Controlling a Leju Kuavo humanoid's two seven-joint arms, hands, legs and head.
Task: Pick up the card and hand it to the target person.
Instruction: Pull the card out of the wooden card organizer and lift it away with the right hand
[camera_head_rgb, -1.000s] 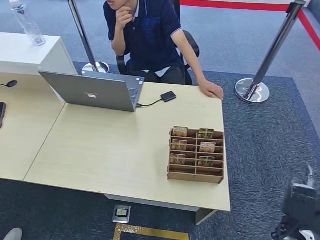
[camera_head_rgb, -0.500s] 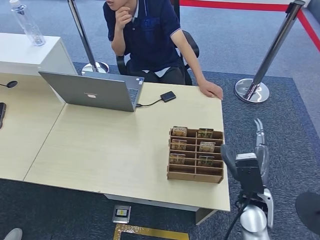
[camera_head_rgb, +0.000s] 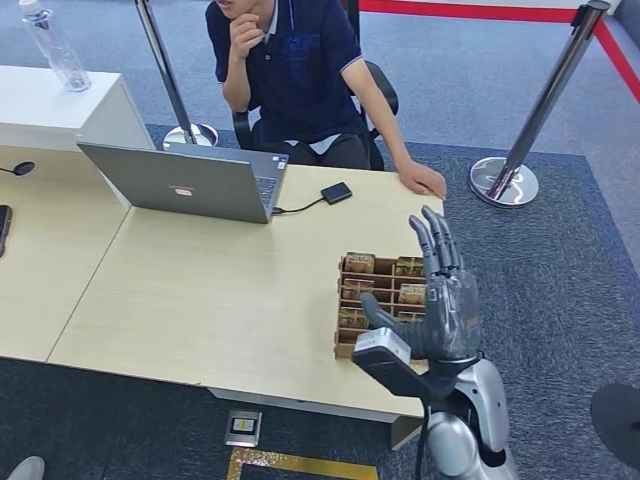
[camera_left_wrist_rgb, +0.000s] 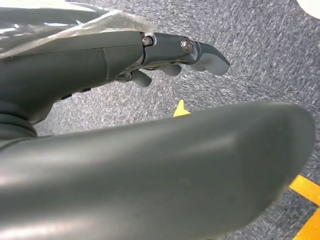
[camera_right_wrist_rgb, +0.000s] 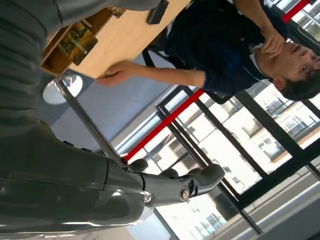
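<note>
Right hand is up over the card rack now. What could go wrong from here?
1. The wooden card rack sits near the table's front right corner; a push from the open right hand might slide it off.
2. Cards stand close together in narrow slots, so the fingers may catch two or knock one flat.
3. The person's hand rests on the table edge just beyond the rack; reaching past could hit it.

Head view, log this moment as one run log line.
phase: reach | right hand: open, raised above card rack | cards: in rack | person: seated behind desk
</note>
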